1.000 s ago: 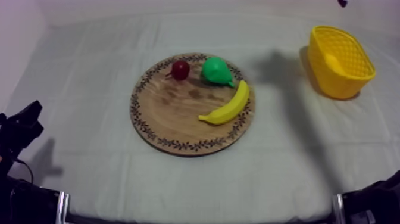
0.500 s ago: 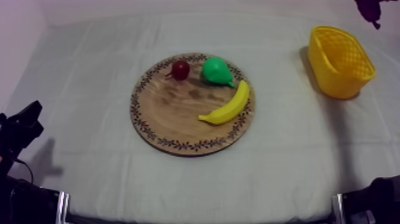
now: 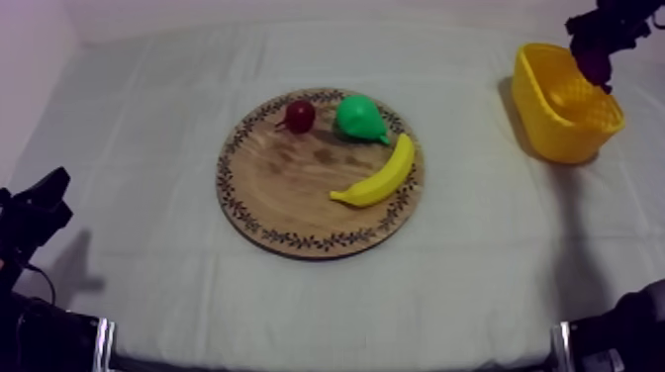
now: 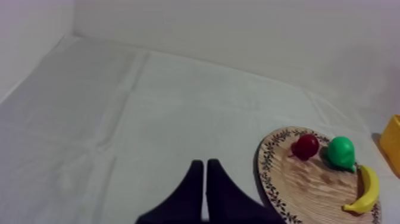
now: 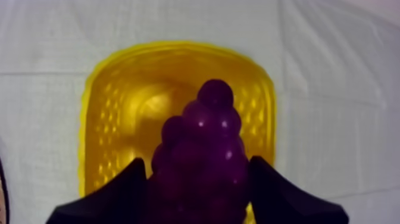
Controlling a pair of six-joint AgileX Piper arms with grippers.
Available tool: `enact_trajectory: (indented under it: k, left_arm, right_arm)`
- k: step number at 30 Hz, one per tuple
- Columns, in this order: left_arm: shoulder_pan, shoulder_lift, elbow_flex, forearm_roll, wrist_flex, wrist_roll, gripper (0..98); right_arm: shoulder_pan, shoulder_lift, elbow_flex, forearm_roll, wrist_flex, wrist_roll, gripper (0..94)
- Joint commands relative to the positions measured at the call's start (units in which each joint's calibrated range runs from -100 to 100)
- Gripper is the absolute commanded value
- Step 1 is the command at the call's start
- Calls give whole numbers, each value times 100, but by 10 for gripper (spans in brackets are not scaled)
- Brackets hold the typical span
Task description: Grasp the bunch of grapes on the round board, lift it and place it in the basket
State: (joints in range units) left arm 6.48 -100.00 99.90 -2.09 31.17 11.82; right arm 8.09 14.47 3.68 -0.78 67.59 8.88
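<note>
Open cloth (image 3: 475, 148) between board (image 3: 287, 198) and basket (image 3: 554, 139)

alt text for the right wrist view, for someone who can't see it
The right hand is shut on a purple bunch of grapes, holding it over the opening of the yellow basket. The basket stands on a grey-white cloth.

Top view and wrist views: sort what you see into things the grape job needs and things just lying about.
Job: bunch of grapes, held in the right gripper over the yellow basket; wooden board, its pickup spot.
Lying about: banana, pear and small red fruit on the board; left gripper, shut, at the table's left side.
</note>
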Motion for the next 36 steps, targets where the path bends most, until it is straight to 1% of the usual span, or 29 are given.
enact_trajectory:
  k: [1, 5, 8, 11, 15, 17, 19, 27, 36]
  left_arm:
    - [0, 0, -2, -4, -5, 1, 1]
    - [0, 0, -2, -4, -5, 2, 1]
    - [0, 0, -2, -4, -5, 0, 1]
    - [0, 0, -2, -4, -5, 0, 1]
    - [0, 0, -2, -4, -5, -1, 1]
    - [0, 0, -2, -4, -5, 1, 1]
    - [0, 0, -2, -4, -5, 1, 1]
    - [0, 0, -2, -4, -5, 2, 1]
    - [0, 0, -2, -4, -5, 2, 1]
  right_arm:
    - [8, 347, -39, 21, 9, -21, 359]
    - [30, 811, -138, 28, 15, -18, 358]
    - [40, 1052, -156, 21, -35, 10, 386]
    - [45, 1219, -160, 10, -107, 31, 450]
    - [48, 1303, -142, -17, -188, 86, 588]
    - [42, 1264, -109, -25, -219, 110, 625]
    - [31, 1165, -55, -29, -265, 121, 642]
    - [32, 153, 394, -70, -542, 135, 627]
    - [173, -1751, 1623, -56, -1493, 152, 584]
